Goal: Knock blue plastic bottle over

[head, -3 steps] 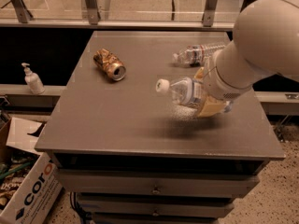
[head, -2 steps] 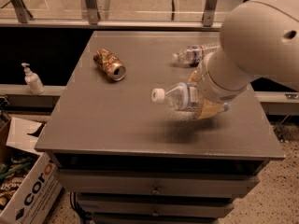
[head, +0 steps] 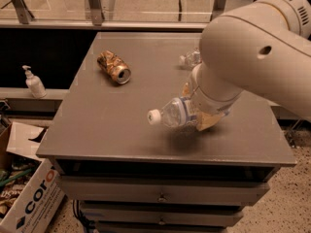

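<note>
The large clear plastic bottle with a white screw cap and a pale-blue label (head: 179,113) lies tipped nearly flat over the front-middle part of the grey table top (head: 107,130). Its cap points left and slightly toward the front edge. Its base end is hidden under the robot's white arm (head: 243,52), and a dark shadow lies on the table just beneath it. Whether the bottle rests on the surface cannot be told.

The gripper (head: 208,120) sits right against the bottle's base end, below the thick white wrist. Only a tan-coloured part of it shows, but the pincer is pinching the bottle.

Behind the arm, toward the back right of the table, a smaller clear bottle (head: 189,59) is partly in view. A crushed gold-brown drink can (head: 114,68) lies on its side at the back left, well apart from the large bottle. Left of the table, a small white pump dispenser (head: 33,82) stands upright on a ledge. A white cardboard box with dark lettering (head: 30,204) sits on the floor at the lower left.
</note>
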`<state>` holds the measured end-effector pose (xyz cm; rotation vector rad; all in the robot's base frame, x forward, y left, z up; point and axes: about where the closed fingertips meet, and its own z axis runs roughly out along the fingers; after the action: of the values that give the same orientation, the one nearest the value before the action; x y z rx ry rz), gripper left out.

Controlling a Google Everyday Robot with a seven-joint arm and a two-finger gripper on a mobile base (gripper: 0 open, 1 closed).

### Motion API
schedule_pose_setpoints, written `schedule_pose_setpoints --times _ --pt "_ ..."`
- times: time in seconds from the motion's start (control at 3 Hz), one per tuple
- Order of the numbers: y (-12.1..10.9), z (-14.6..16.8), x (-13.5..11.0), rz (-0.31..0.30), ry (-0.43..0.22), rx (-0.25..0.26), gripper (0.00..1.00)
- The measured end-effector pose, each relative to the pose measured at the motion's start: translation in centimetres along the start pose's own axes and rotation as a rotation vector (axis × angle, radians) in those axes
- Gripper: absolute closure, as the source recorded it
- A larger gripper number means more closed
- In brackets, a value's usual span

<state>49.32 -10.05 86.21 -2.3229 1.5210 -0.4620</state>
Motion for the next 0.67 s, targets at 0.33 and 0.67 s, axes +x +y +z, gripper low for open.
schedule_pose_setpoints --times 0.33,0.67 --pt "-0.05 0.63 -1.22 -0.085 -0.018 -0.036 1.00" --pt "0.00 1.37 -2.18 -0.161 -0.034 -0.083 1.00"
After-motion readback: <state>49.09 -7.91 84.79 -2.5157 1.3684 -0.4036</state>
